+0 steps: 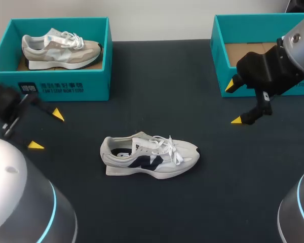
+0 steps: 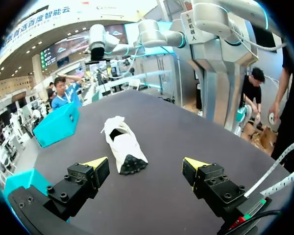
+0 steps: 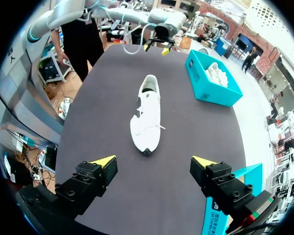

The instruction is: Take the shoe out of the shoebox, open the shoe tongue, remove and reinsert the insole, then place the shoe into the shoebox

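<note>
Shoe [image 1: 149,157], white with a navy side mark, stood on its sole in the lower middle of the head view, toe toward the frame's right, laces loose over the tongue. It rested on the dark counter [image 1: 233,192], a matte, even surface. The left gripper [image 1: 46,130], at the left edge, had its fingers spread wide and held nothing. The right gripper [image 1: 234,103], at the upper right, likewise had its fingers spread, just in front of the open teal shoebox [image 1: 218,55], whose cardboard floor showed. A second teal box [image 1: 55,86], upper left, contained a grey-beige trainer [image 1: 61,48]. The shoe lay well apart from both boxes, between the two grippers.
</note>
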`<state>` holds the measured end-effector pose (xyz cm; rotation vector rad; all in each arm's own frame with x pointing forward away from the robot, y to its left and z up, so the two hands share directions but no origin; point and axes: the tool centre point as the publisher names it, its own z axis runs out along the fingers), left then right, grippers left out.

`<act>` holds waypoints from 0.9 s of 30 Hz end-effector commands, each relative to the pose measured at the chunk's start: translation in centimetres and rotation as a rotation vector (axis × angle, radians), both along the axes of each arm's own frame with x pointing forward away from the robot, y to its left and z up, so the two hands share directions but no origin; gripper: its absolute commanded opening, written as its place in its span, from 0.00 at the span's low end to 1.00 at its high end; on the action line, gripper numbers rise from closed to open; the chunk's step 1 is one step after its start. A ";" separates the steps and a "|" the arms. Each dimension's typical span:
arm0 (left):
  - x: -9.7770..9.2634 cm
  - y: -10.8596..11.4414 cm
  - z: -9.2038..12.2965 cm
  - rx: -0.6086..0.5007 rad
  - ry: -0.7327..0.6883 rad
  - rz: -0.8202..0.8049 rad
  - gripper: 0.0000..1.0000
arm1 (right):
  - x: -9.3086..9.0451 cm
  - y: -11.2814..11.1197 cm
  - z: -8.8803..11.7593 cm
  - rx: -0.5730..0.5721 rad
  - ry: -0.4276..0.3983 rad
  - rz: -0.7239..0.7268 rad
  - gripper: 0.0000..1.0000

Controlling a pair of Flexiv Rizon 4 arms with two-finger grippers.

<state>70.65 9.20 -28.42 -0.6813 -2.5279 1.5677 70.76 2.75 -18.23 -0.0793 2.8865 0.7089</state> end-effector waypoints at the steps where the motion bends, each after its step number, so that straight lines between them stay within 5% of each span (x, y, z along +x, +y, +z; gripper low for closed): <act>1: -0.3 0.2 -0.7 -0.105 -0.032 0.126 1.00 | 0.1 0.1 -0.1 -0.002 0.000 -0.001 1.00; 12: 0.0 0.0 -1.6 -0.113 0.058 0.233 1.00 | 0.1 0.1 -0.1 -0.002 0.000 -0.001 1.00; 27: 0.1 0.1 -9.2 -0.105 0.016 0.350 1.00 | 0.1 0.1 -0.1 -0.002 0.000 -0.001 1.00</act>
